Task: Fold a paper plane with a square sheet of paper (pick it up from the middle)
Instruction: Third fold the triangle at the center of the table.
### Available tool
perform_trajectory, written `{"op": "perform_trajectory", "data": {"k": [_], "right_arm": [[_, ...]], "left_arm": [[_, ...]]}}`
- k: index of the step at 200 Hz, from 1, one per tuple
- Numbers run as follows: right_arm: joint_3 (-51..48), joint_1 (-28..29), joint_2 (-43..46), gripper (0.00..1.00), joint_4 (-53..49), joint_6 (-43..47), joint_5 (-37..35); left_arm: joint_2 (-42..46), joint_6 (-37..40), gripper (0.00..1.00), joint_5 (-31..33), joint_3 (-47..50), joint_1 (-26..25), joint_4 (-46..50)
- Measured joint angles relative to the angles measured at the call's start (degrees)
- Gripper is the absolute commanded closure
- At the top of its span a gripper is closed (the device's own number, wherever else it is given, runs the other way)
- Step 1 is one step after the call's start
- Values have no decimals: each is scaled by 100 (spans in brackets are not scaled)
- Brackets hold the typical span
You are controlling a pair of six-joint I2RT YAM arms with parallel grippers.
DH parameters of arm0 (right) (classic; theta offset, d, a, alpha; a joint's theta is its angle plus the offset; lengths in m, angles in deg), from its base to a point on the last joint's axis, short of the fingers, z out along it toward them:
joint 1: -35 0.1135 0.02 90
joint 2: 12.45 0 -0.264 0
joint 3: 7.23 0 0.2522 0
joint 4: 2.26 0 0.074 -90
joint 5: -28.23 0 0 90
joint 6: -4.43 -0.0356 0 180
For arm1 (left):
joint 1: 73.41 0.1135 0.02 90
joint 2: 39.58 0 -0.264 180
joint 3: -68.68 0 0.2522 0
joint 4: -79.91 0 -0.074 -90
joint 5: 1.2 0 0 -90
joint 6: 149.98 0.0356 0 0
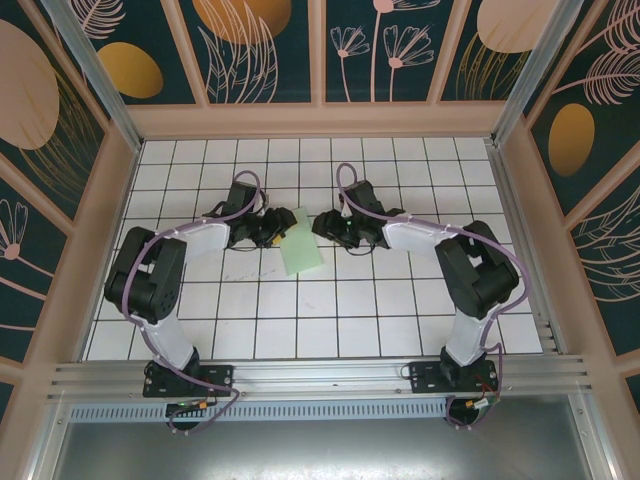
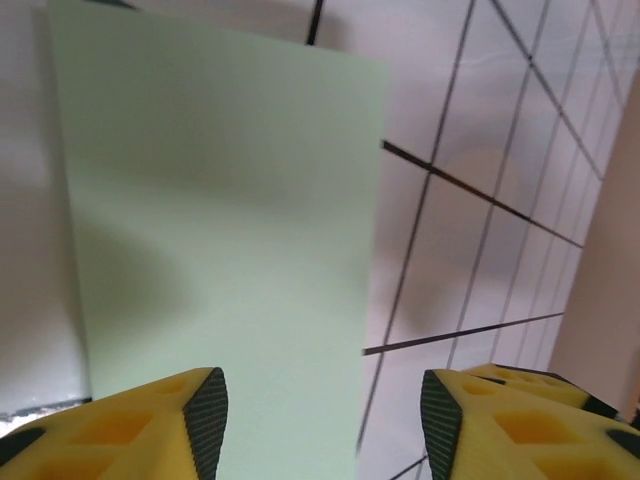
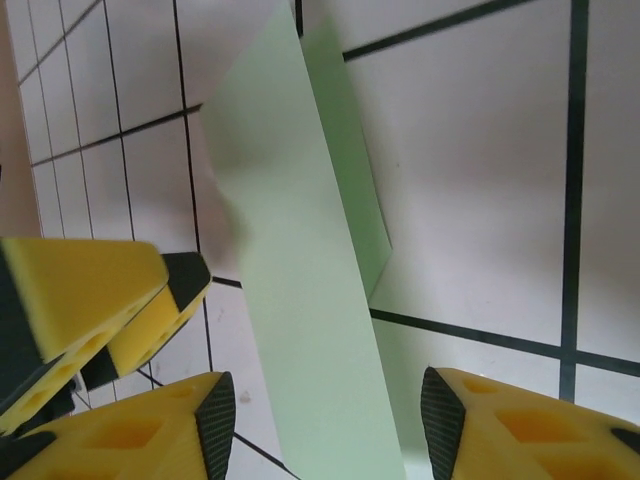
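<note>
The left arm (image 1: pixel 185 250) and right arm (image 1: pixel 450 250) rise from their bases, elbows outward, forearms angled inward. The left gripper (image 1: pixel 272 232) and right gripper (image 1: pixel 322 226) face each other at the centre, tips near but apart. Jaws of each stand parted (yellow fingers (image 2: pixel 120 430), black pads (image 2: pixel 205 420)), a clear gap between them.

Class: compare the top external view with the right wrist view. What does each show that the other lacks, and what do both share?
Top external: the whole left arm and right arm, their bases, the patterned walls. Right wrist: close up, the right hand with its yellow fingers standing apart, and the sheet of paper folded, one layer raised above another. Both: that pale green sheet, the left hand, the white grid table.
</note>
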Motion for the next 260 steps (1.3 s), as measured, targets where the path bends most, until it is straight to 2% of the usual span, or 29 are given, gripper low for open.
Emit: {"op": "perform_trajectory", "data": {"k": [140, 219, 260], "right_arm": [[-26, 195, -352, 57, -348, 413, 647], [-256, 229, -352, 53, -393, 396, 691], [-256, 321, -352, 59, -389, 396, 734]], "left_arm": [[-356, 385, 46, 66, -28, 0, 321], [-361, 404, 47, 66, -28, 0, 321], [-361, 411, 47, 66, -28, 0, 321]]}}
